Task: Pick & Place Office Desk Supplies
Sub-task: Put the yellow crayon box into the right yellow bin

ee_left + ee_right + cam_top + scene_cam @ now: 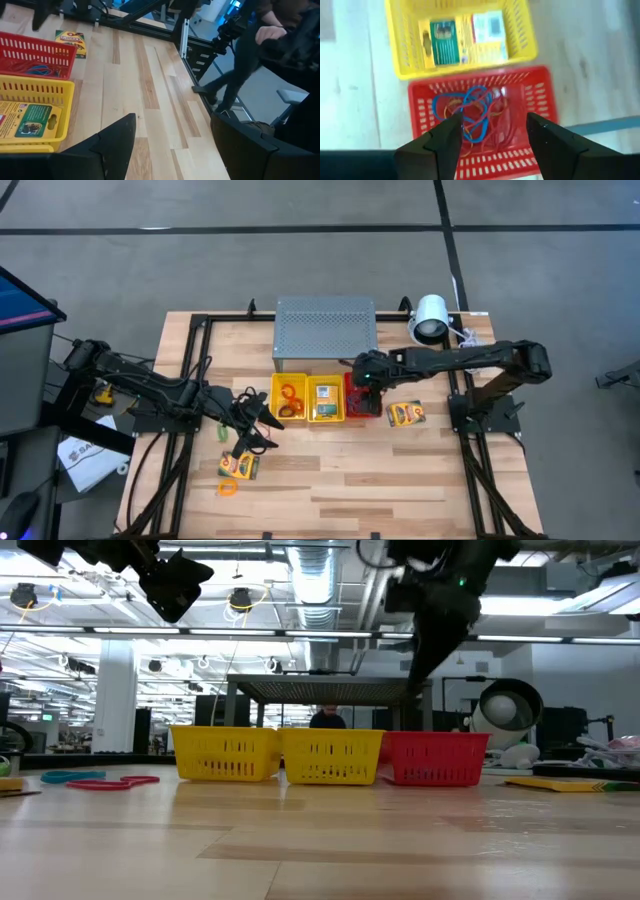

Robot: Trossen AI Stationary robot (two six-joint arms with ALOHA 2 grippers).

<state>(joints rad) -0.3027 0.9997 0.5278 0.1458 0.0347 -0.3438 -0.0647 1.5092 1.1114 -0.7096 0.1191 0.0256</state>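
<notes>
Three mesh baskets stand in a row mid-table: two yellow [290,398] [326,398] and one red [362,400]. My right gripper [493,122] hangs open above the red basket [480,125], which holds a tangle of blue, red and orange band loops [470,112]. The yellow basket beside it holds a yellow-and-green card box [462,37]. My left gripper [172,130] is open and holds nothing, in the air left of the baskets [255,425]. Flat on the table lie one card box [238,466], an orange band [228,488], a green band [222,432] and another card box [405,414].
A big grey perforated metal box [325,330] stands behind the baskets, a white round device [430,318] at the far right. Blue and red bands [95,780] lie on the table at the left. A person [260,55] walks beyond the table's edge. Bare wood lies toward the near edge.
</notes>
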